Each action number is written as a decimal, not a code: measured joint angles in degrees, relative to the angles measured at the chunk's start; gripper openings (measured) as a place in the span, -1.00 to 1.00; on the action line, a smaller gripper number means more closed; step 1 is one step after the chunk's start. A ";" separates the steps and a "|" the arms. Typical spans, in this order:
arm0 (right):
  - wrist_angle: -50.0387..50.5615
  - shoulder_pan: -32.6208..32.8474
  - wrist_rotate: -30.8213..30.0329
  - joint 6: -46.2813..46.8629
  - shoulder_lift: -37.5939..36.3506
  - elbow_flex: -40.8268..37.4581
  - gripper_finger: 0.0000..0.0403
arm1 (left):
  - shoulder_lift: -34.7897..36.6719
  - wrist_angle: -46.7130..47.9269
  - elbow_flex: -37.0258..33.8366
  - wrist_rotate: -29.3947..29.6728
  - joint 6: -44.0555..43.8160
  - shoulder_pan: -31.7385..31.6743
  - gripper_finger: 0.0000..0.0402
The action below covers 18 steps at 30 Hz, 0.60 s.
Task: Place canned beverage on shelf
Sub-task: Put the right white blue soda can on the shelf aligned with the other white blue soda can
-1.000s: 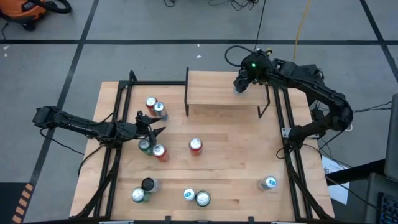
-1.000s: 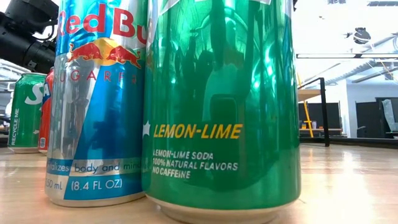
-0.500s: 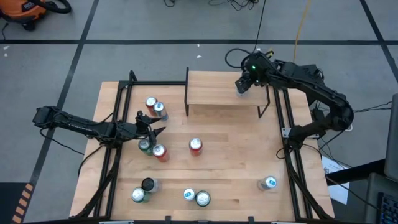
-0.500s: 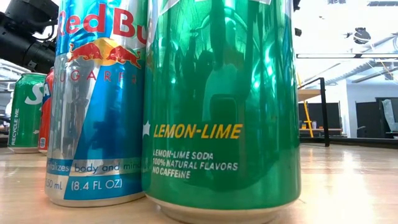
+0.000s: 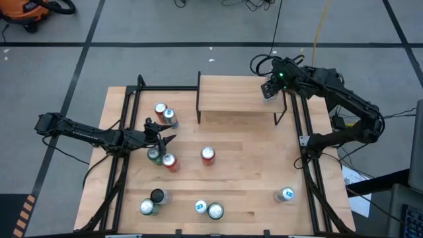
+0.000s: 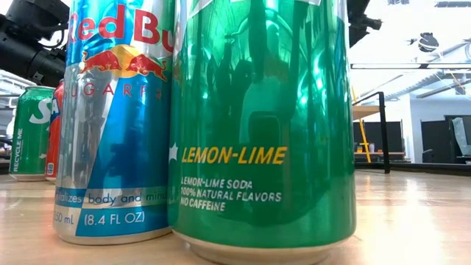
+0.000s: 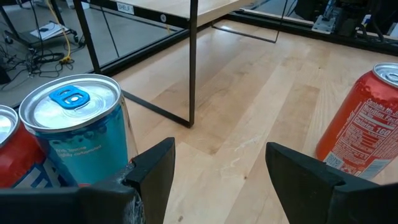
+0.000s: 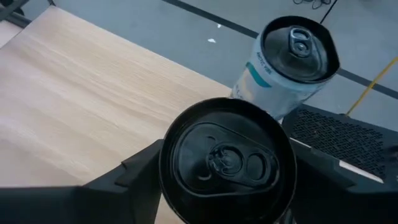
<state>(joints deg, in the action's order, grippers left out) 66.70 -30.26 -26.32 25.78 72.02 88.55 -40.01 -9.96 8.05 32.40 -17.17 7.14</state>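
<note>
- The right gripper (image 8: 227, 186) is at the shelf's (image 5: 238, 94) right end, fingers closed around a black-topped can (image 8: 227, 160) seen from above in the right wrist view
- A second can, white and teal with a dark lid (image 8: 291, 53), stands just beyond the held one; it seems to sit at the shelf's far edge, though the angle makes that hard to confirm
- The left gripper (image 7: 217, 165) hovers low over the surface (image 5: 244, 172) on the left side, fingers wide apart and empty
- A blue-tabbed teal can (image 7: 78, 127) sits just beside one left finger, and a red can (image 7: 360, 118) stands near the other
- More cans are scattered over the surface, among them a lone red can (image 5: 207, 155) in the middle
</note>
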 joint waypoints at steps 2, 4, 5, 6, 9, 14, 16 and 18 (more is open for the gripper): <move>0.15 0.00 -0.88 0.16 0.23 0.00 0.27 | -0.02 0.02 0.00 0.00 0.00 0.00 0.25; 0.87 -0.02 -1.79 0.51 0.45 0.00 0.27 | -0.01 0.04 0.00 0.00 0.00 0.00 0.25; 1.48 -0.02 -2.87 0.77 0.47 0.00 0.27 | -0.01 0.11 0.00 0.00 0.00 0.00 0.25; 2.28 -0.02 -4.10 1.06 0.47 0.00 0.27 | -0.02 0.23 0.00 0.00 0.00 0.00 0.25; 3.79 -0.02 -5.25 2.06 0.43 0.00 0.27 | 0.00 0.33 0.00 0.00 0.00 0.00 0.25; 2.93 0.00 -5.15 2.50 0.36 -0.59 0.27 | -0.02 0.46 0.00 0.00 -0.03 0.00 0.25; 1.77 0.00 -5.15 3.02 0.02 -2.69 0.27 | -0.01 0.46 0.00 -0.01 -0.09 0.00 0.25; -0.43 -0.02 -5.40 3.25 -0.64 -5.13 0.27 | -0.02 0.48 0.00 -0.23 -0.11 0.00 0.25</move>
<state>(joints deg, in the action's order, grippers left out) 66.27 -30.28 -31.72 29.03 71.38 83.43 -40.03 -9.47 8.05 32.17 -17.28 7.14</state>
